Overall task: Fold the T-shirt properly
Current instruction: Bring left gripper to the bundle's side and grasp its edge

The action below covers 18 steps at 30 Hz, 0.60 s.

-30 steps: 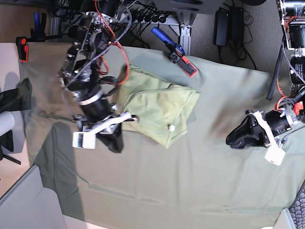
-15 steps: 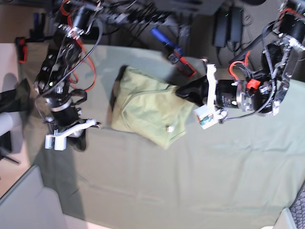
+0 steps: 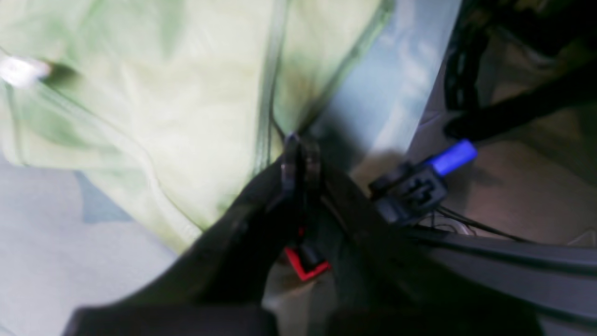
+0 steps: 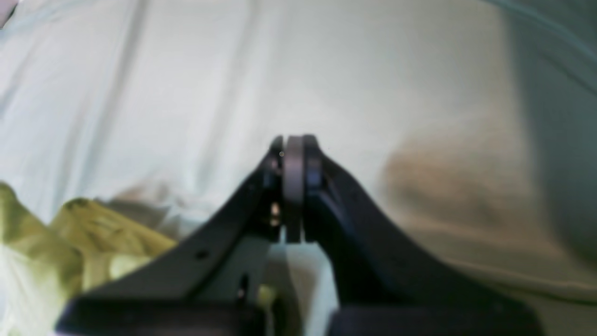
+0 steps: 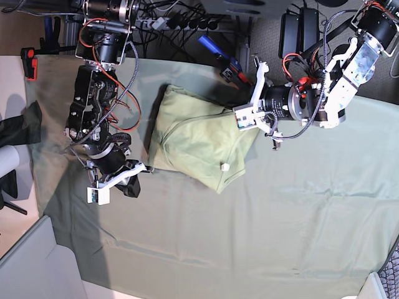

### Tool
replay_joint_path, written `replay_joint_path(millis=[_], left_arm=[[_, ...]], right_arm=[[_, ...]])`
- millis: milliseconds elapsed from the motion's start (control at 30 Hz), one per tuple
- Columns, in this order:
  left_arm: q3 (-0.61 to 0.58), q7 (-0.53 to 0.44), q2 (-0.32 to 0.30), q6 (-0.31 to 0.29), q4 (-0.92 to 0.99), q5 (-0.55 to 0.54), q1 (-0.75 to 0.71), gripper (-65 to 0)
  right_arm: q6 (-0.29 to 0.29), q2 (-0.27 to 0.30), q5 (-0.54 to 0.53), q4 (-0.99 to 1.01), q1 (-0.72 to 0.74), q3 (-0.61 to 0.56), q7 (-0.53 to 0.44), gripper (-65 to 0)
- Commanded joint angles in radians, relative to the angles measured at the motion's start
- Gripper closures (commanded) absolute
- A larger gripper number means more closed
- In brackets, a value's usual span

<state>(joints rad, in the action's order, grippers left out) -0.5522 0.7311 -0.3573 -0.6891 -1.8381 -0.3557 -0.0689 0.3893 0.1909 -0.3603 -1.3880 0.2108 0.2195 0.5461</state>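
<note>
The pale yellow-green T-shirt (image 5: 196,140) lies bunched and partly folded at the middle of the grey-green table cloth (image 5: 262,237), its small white tag (image 5: 223,167) near the front edge. My left gripper (image 5: 229,113) reaches in from the right and hangs above the shirt's back right corner. In the left wrist view that gripper (image 3: 298,145) is shut and empty above the T-shirt (image 3: 177,107), with the tag (image 3: 21,70) far left. My right gripper (image 5: 132,185) hangs just left of the shirt. It (image 4: 293,142) is shut and empty over the cloth, the T-shirt (image 4: 70,233) beside it.
A blue-handled clamp (image 5: 227,63) with a red and black head grips the table's back edge, close to the left gripper, and shows blurred in the left wrist view (image 3: 433,172). An orange clamp (image 5: 28,62) holds the back left corner. Cables and power bricks (image 5: 290,31) lie behind the table.
The left arm swung in from the far right to the shirt's back right corner and shut on the way. The right arm came lower and drew off to the left.
</note>
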Motion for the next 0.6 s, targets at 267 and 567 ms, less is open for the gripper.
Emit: replay_joint_path(millis=[267,567], left_arm=[[0.002,-0.082,0.05,-0.009,0.131,0.043,0.016,0.0],[0.002,-0.137,0.042,-0.009,0.154,0.187,0.054,0.0]], right_arm=[[0.031,0.01,-0.014,-0.016,0.024,-0.02,0.026,0.0],[0.031,0.011,-0.06,-0.016,0.023,-0.02,0.087,0.0]])
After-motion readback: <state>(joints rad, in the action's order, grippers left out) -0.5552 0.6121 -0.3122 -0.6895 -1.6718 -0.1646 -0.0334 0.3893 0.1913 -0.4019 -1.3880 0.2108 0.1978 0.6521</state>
